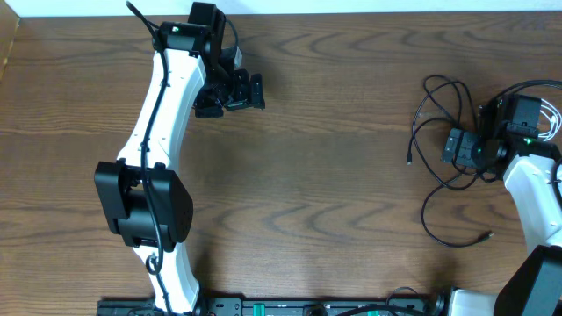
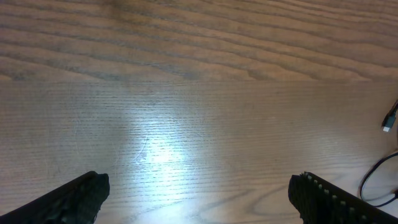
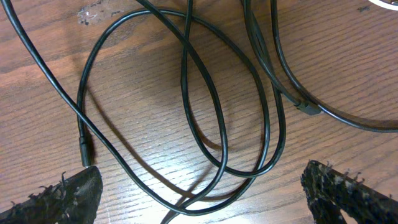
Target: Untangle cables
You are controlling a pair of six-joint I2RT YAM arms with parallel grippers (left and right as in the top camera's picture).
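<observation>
Two tools, both spread wide, both holding nothing! Up by the far edge, left of centre, the left tool [image 1: 232, 91] hangs over bare table [image 1: 334, 202], well apart from the tangle. Over at the right edge, the black cords [image 1: 436, 132] sprawl in loose, overlapping loops, and the right tool [image 1: 460, 146] hovers right above them, its fingers [image 3: 62, 198] on either side of a crossed loop. One plug end [image 1: 409, 161] points toward the near edge. At the very right edge, the pale coil looks like the white cord [image 1: 552, 112], though it's mostly hidden.
</observation>
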